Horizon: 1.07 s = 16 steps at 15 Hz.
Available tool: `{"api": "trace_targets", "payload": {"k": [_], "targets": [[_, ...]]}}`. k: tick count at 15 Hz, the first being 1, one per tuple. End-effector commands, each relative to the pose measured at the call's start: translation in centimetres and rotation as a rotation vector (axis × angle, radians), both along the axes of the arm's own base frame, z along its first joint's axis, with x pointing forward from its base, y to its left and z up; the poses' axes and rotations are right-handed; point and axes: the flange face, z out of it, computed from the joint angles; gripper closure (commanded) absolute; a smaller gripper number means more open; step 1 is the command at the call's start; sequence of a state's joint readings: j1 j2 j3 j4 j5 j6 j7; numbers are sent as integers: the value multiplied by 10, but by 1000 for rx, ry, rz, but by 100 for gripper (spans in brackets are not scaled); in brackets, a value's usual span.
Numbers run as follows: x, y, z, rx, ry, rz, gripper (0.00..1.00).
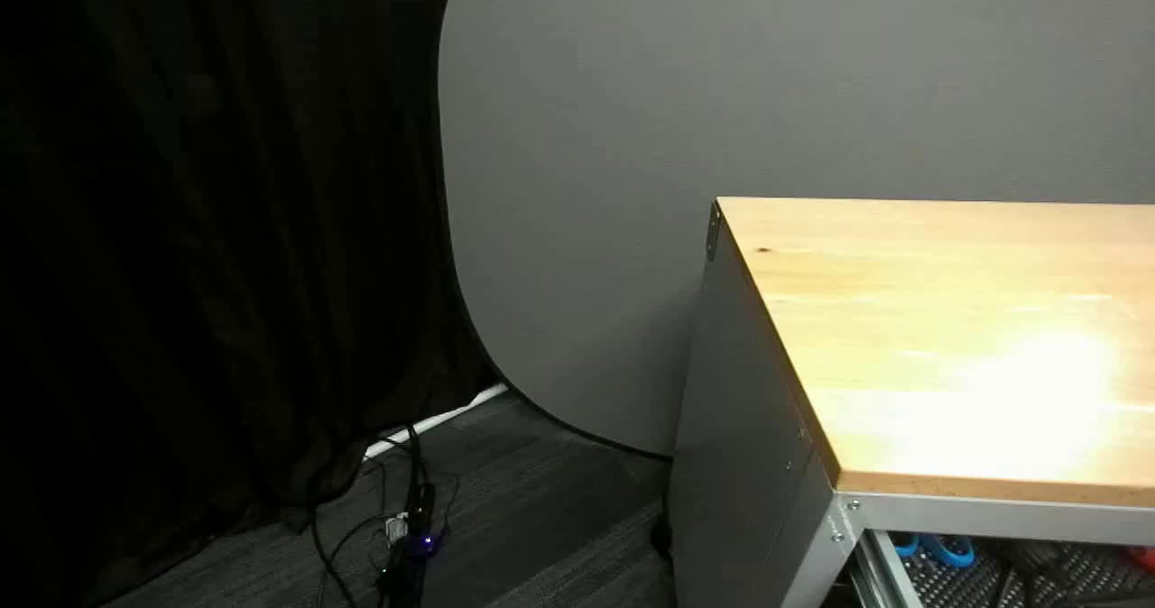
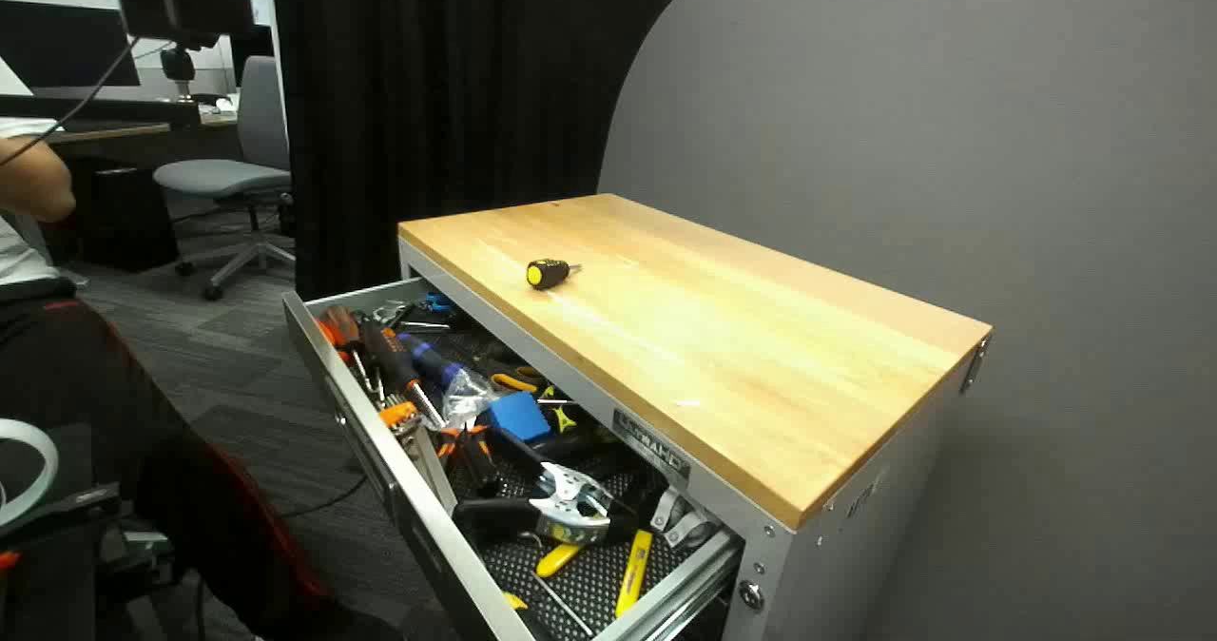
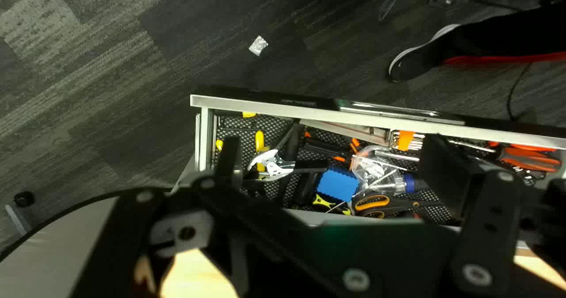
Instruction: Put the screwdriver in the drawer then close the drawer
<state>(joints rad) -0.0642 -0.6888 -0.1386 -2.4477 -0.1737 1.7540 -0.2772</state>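
Observation:
A small black and yellow screwdriver (image 2: 549, 273) lies on the light wooden top of the cabinet in an exterior view. It does not show in the wrist view. The white-rimmed drawer (image 2: 407, 470) is pulled out and full of tools. Its rim also shows across the wrist view (image 3: 265, 108), and a sliver of its side rail shows in an exterior view (image 1: 882, 572). My gripper (image 3: 333, 141) is open, with its fingers wide apart and nothing between them. It hangs above the drawer and the cabinet's front edge. Neither exterior view shows the gripper.
The cabinet's wooden top (image 2: 742, 337) stands above the drawer. In the drawer lie a metal clamp (image 3: 276, 165), a blue block (image 3: 338, 184), orange-handled scissors (image 3: 373, 203) and several other tools. A person (image 2: 143, 460) is near the drawer front; their shoe (image 3: 415, 63) shows on the floor.

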Motion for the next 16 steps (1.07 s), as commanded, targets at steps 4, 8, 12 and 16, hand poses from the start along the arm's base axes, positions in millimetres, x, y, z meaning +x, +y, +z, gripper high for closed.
{"api": "trace_targets", "payload": {"k": [4,8,12,16], "targets": [[0,-1,10,-3,-20,-1,0],[1,-1,10,-3,-21,-1,0],[1,-1,10,-3,-21,-1,0],[32,26,-5,27,-28,17,0]]}}
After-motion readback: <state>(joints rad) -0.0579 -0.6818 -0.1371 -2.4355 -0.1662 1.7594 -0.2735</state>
